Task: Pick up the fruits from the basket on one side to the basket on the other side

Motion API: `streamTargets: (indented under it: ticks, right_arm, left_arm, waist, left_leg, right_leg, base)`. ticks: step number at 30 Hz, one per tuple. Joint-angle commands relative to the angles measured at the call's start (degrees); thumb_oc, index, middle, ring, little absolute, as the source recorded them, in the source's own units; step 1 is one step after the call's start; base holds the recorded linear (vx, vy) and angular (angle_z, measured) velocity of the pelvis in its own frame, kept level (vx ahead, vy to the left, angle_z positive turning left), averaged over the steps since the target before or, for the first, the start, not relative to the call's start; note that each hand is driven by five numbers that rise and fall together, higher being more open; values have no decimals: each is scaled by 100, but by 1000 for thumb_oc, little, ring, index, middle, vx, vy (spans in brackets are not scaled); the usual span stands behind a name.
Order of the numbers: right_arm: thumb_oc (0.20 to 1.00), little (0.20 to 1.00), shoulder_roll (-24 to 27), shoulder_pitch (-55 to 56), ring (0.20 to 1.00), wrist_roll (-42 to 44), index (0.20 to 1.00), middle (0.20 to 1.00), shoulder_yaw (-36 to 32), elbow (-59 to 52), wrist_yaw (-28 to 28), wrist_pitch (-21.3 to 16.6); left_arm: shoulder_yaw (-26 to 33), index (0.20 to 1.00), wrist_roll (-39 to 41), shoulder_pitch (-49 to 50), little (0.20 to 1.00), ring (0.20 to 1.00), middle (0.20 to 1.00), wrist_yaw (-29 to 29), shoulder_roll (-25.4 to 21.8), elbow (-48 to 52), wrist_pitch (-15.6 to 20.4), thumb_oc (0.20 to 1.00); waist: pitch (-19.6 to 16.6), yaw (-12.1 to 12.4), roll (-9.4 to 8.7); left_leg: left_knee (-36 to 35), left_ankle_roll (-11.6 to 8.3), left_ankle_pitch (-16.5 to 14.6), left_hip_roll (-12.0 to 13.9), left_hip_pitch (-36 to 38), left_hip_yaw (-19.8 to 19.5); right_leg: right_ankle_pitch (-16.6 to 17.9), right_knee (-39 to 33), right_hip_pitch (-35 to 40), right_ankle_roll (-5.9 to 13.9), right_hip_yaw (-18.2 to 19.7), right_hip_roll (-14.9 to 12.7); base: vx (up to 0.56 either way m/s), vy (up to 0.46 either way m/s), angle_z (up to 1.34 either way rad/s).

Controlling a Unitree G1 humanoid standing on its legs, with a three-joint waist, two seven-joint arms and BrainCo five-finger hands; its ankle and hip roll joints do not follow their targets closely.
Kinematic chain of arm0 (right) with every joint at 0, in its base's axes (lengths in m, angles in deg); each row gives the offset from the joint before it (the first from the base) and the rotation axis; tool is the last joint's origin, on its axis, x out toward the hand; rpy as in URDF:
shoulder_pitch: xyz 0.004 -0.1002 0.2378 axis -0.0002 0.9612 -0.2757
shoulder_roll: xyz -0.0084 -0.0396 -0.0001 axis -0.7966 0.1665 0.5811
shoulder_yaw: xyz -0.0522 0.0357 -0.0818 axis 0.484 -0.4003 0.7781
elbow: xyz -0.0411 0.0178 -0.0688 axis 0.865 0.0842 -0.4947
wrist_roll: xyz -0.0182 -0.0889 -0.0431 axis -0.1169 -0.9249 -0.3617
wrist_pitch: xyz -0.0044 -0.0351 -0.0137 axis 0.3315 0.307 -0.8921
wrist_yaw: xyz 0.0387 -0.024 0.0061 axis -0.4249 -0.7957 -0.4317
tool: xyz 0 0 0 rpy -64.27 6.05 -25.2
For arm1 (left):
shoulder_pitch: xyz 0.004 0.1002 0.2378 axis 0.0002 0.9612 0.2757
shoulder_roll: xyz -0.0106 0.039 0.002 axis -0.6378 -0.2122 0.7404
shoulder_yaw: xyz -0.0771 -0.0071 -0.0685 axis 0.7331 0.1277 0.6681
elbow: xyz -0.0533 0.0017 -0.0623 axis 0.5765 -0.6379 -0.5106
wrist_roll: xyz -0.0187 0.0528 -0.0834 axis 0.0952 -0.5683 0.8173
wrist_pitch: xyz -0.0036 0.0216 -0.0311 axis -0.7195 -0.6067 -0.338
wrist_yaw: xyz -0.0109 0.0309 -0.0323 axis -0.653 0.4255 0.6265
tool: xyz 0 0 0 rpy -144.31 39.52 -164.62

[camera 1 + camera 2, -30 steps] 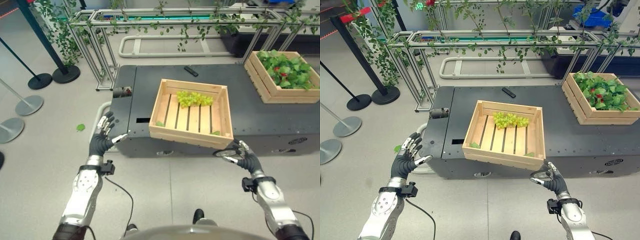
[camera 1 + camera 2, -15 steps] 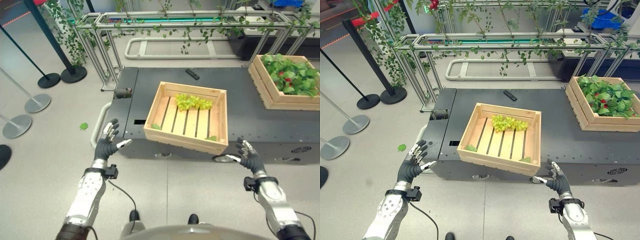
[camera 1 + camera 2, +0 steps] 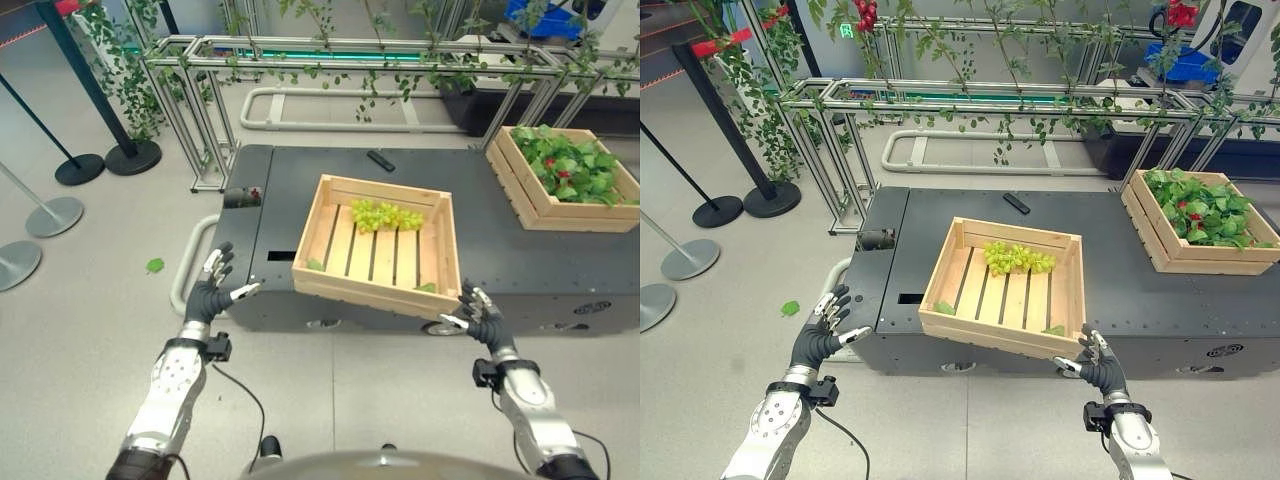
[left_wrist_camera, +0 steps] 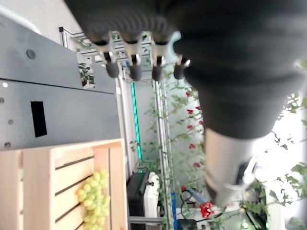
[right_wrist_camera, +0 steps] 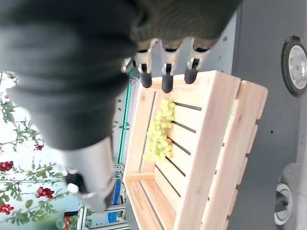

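Resting in the near wooden crate, a small bunch of pale green grapes lies against the crate's far wall, its round berries clustered in a loose, elongated heap across the slatted floor. Two small green leaves sit at the crate's near corners. The crate stands at the front edge of the dark counter, slightly overhanging it. A second wooden crate, filled with green leaves and a few red fruits, stands at the counter's far right corner. The left hand hangs off the counter's left front corner, fingers spread and empty. The right hand hovers just below the near crate's right front corner, fingers likewise straight and holding nothing.
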Motion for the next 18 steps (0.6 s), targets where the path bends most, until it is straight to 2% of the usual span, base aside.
streamTargets:
  ticks: [1,18]
  right_arm:
    - [1000,1000,101,-220,1000,197,1000,1000,-6,-65,80,-256]
    - [1000,1000,95,-200,1000,184,1000,1000,20,-8,107,-258]
  left_arm:
    - [20,1000,-227,-129,1000,1000,1000,-34,-170,23,216,1000]
    - [-75,1000,-266,-113,1000,1000,1000,-29,-154,45,206,1000]
  waist:
    - [-309,-73,-96]
    - [-344,-82,-75]
  left_leg:
    - [402,1,-382,183,-26,-64]
    - [303,7,-355,166,10,-52]
  right_leg:
    - [-265,386,-292,169,43,-59]
    - [-205,263,-275,198,64,-45]
  base:
    - [0,0,0]
    - [0,0,0]
